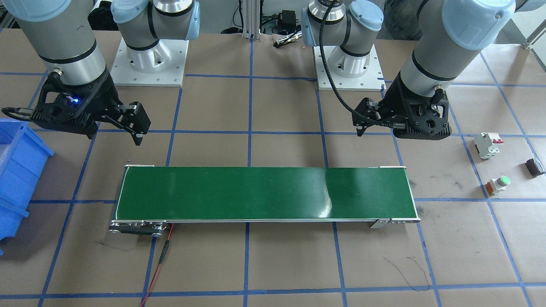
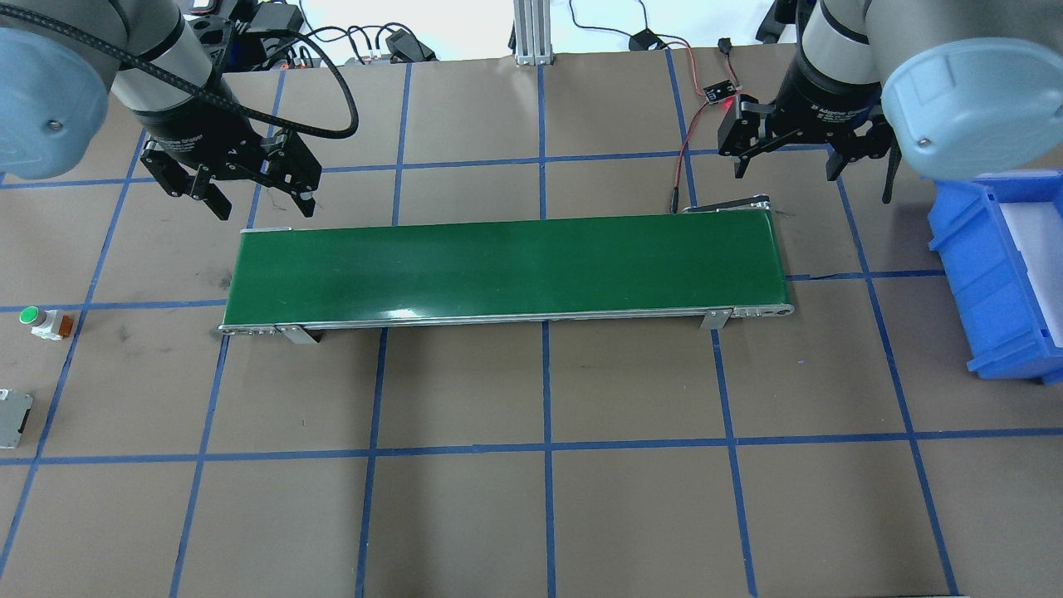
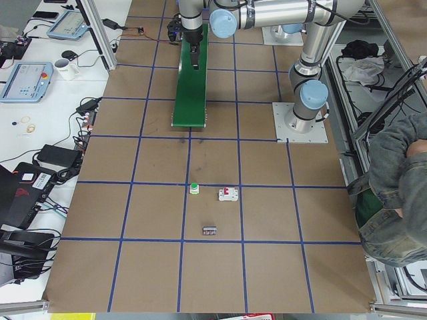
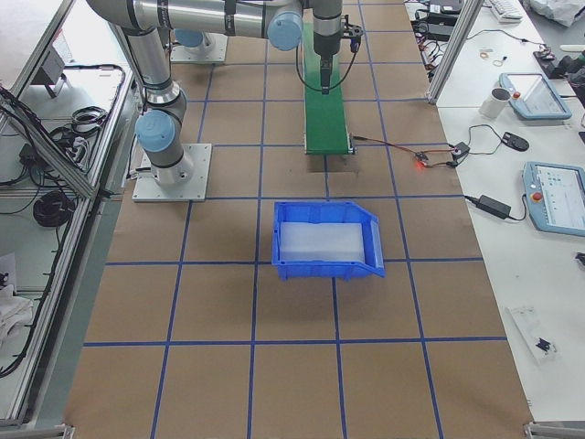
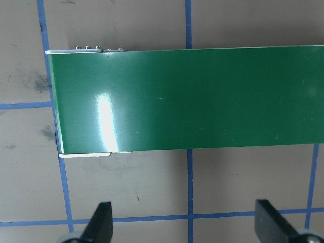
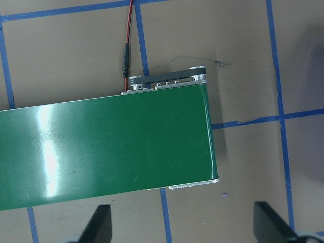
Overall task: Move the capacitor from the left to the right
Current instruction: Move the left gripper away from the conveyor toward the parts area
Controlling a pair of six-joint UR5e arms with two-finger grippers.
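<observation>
**Brown tabletop (image 1: 273, 273), capacitor (image 1: 534, 166) well out beyond the left claw (image 2: 266, 208)**

Brown paper gridded with blue tape covers the whole surface, and a green conveyor (image 1: 264, 192) runs along its middle. From where I stand, the capacitor lies on its side at the robot's far left end, well clear of the belt. It sits out past a white breaker (image 1: 487, 146) and a green-topped push button (image 1: 498, 184), touching neither. Its long axis looks in line with the tape lines, though it is too small to be sure.

The left claw hangs above the belt's left end, spread wide with nothing in it. The right claw (image 2: 785, 173) hovers over the opposite end beside a blue bin (image 2: 972, 274), equally wide and empty.

What matters, I reckon, is that the capacitor lies outward from the left claw, along the table's length and away from the belt. That arm is plainly the nearer one. It would need to swing outward, drop, and turn its fingers across the cylinder's length.
</observation>
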